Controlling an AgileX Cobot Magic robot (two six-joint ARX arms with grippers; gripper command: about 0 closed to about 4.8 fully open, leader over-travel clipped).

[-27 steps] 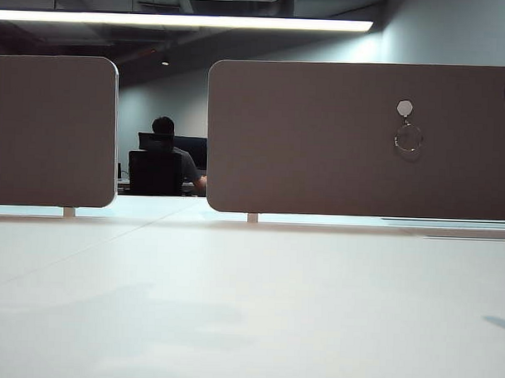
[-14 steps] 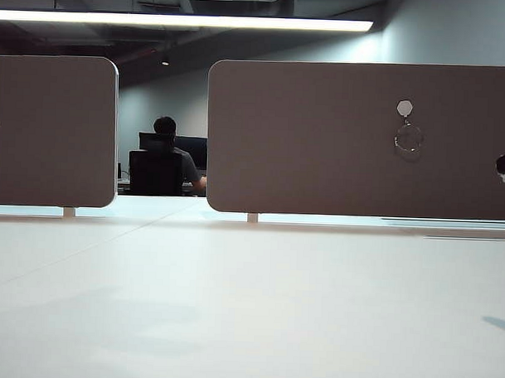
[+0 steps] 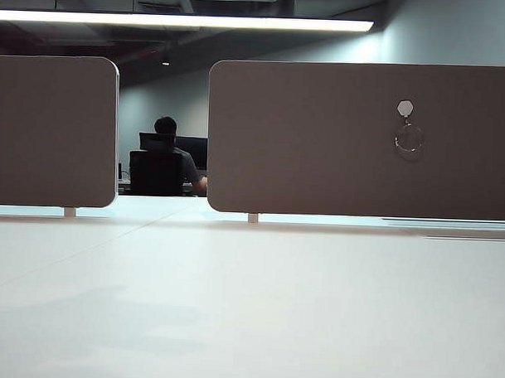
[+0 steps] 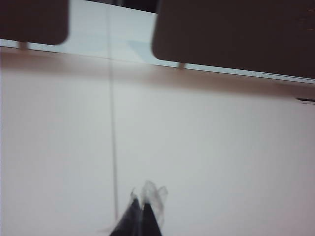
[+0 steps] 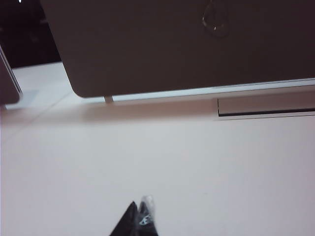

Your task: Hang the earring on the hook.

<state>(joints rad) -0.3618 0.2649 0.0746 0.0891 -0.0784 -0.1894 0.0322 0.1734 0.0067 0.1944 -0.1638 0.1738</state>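
The earring [image 3: 408, 139], a thin silvery hoop, hangs from the hook [image 3: 405, 107], a small pale hexagonal pad on the right brown panel [image 3: 320, 142]. In the right wrist view the earring [image 5: 215, 20] shows high on that panel, far beyond my right gripper [image 5: 140, 210]. The right gripper's dark fingertips are pressed together, shut on nothing, low over the white table [image 5: 197, 167]. My left gripper [image 4: 142, 205] is closed on something thin and pale above the table, its tips blurred. Neither gripper shows in the exterior view.
A second brown panel [image 3: 51, 132] stands at the left, with a gap between the two. Behind the gap a person [image 3: 167, 153] sits at a monitor. A long narrow slot [image 5: 266, 107] lies in the table at the right panel's foot.
My right gripper, a dark shape at the exterior view's right edge, moved sideways and has left the view. The earring stays hanging on the hook.
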